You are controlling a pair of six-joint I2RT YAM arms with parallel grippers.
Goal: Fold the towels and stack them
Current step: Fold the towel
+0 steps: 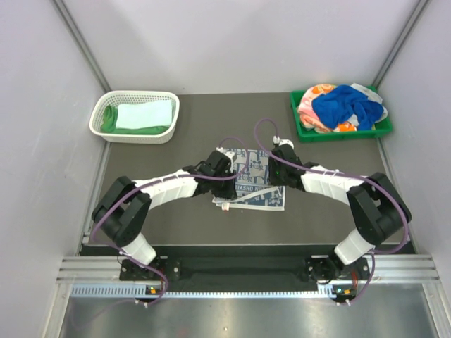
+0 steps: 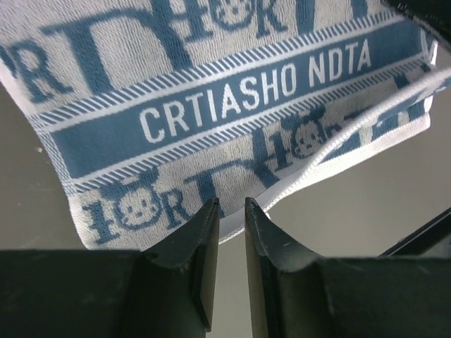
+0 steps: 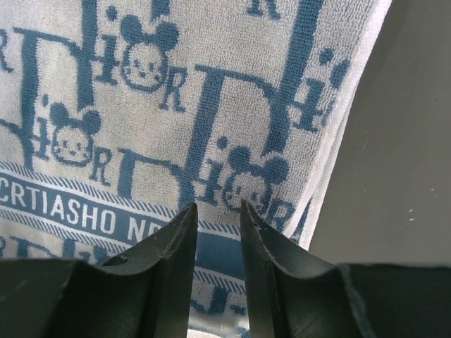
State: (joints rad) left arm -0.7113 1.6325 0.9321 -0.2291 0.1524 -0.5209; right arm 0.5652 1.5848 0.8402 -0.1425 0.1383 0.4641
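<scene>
Towel (image 1: 252, 189) is being folded on the counter (image 1: 211, 134), its top layer's edge still raised. Left fingers (image 2: 230, 203) and right fingers (image 3: 217, 206) hover barely parted, empty, probably to pinch edges.

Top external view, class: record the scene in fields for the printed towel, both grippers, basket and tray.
printed towel: white with blue print, in the middle of the scene
left gripper: at its edge, jaws nearly together, grip unclear
right gripper: over its printed face, jaws nearly together, grip unclear
basket: folded mint towel on green towel
tray: blue towel on orange-pink towel, both crumpled
</scene>
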